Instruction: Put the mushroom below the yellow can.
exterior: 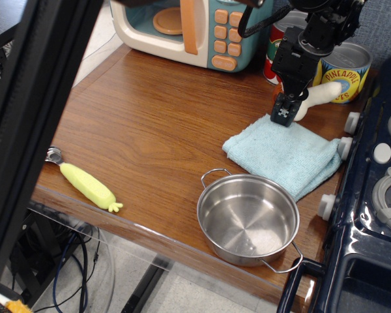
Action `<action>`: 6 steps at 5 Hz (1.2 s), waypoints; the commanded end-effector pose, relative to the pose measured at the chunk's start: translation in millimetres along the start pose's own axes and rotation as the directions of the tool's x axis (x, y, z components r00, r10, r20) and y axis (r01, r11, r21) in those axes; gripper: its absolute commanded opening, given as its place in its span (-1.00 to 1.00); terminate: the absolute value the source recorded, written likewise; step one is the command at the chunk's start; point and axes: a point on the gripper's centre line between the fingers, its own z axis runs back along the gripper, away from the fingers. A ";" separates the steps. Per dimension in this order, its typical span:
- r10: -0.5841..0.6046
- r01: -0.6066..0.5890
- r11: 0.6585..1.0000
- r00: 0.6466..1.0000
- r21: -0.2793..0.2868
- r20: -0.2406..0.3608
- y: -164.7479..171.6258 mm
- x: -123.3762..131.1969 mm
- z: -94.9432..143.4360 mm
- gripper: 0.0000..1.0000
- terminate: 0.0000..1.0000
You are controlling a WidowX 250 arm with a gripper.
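Note:
The yellow can (344, 70), labelled pineapple slices, stands at the back right of the wooden table. Just in front of it and to its left, my black gripper (287, 112) is low over the far edge of a light-blue cloth (283, 153). It is shut on the mushroom (320, 95). The thick white stem shows, sticking out to the right toward the can's base. The cap is partly hidden behind the fingers.
A red-labelled can (279, 40) stands behind the arm, next to a toy microwave (189, 26). A steel pot (247, 218) sits near the front edge and a yellow-handled scoop (85, 182) at the front left. A toy stove (378, 182) borders the right. A dark blurred bar (39, 117) covers the left.

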 end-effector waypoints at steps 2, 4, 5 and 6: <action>0.025 -0.033 0.994 0.996 -0.104 -0.085 -8.8 11.0 66.9 1.00 -1.00; 0.045 -0.069 0.984 0.988 -0.166 -0.145 -1.8 24.0 108.5 1.00 -1.00; 0.044 -0.073 0.984 0.983 -0.161 -0.177 6.6 29.1 114.1 1.00 -1.00; 0.044 -0.073 0.984 0.983 -0.161 -0.177 6.6 29.1 114.1 1.00 -1.00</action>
